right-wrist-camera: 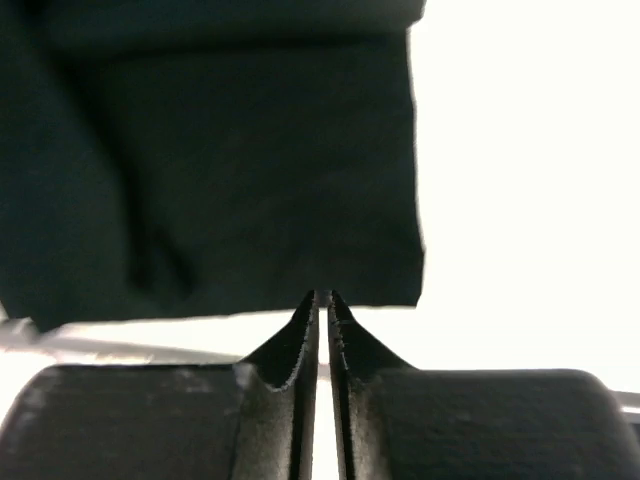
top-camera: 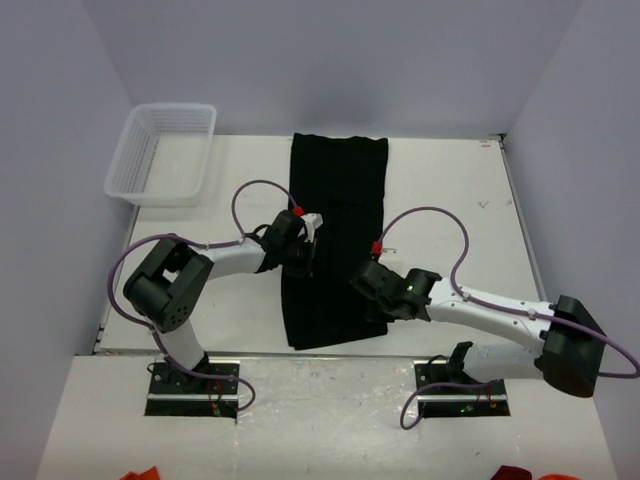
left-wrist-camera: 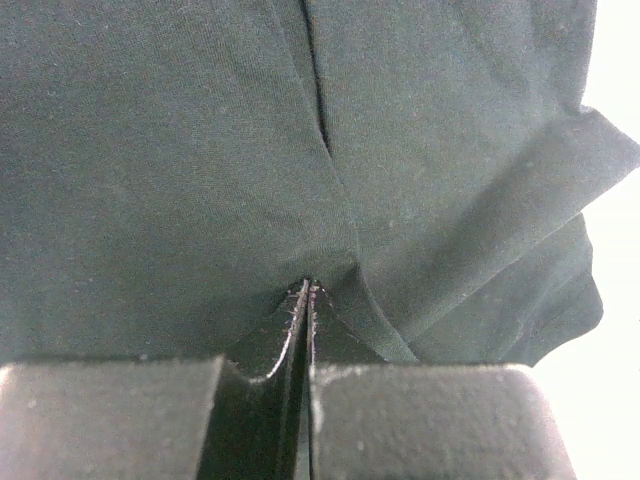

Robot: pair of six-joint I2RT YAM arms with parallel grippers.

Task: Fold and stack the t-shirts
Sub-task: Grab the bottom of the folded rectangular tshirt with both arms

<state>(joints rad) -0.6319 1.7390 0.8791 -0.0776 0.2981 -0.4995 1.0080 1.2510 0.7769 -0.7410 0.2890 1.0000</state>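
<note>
Black t-shirt (top-camera: 338, 190), left jaws pinching it, right jaws closed at hem

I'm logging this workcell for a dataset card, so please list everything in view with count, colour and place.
t-shirt: one, black, folded into a long strip down the middle of the table.
basket: one, white mesh, far left corner of the table.
table: one, white, under everything.
red-orange scraps: three, at the bottom edge of the top view, too cropped to identify.
cables: purple, one looping over each arm.
left gripper: one, black, shut on the t-shirt's left side.
right gripper: one, black, empty above the t-shirt's near right edge.
</note>
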